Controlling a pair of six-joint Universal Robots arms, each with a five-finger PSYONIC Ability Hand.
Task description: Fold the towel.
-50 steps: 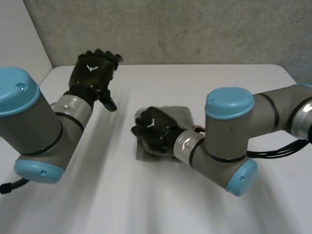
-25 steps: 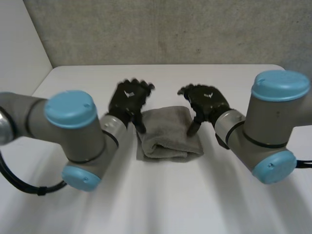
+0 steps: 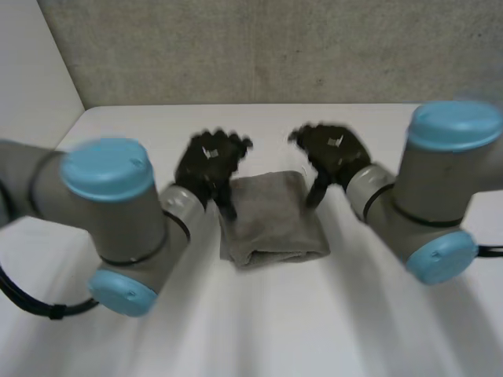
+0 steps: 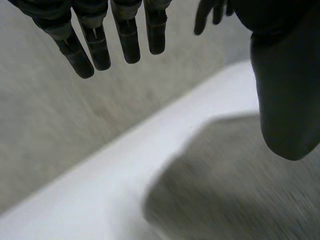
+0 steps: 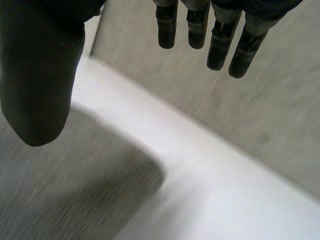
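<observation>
**Folded towel, a hand at each far corner**

The white counter (image 3: pixel 259 322) carries everything, with a grey wall (image 3: pixel 259 47) behind it. The left arm (image 3: pixel 106 212) and right arm (image 3: pixel 440 196) reach in from either side. Between them lies the grey towel (image 3: pixel 271 216) — folded into a thick pad, mid-counter. The left hand (image 3: pixel 206 161) hovers at its far left corner, the right hand (image 3: pixel 334 153) at its far right corner. Both hands' fingers (image 4: pixel 127 42) are straight and apart from the thumb — holding nothing. Each thumb hangs over the cloth; whether it touches, I cannot tell.

Towel (image 3: pixel 271 216): grey matt terry cloth; table (image 3: pixel 259 330): smooth white.
</observation>
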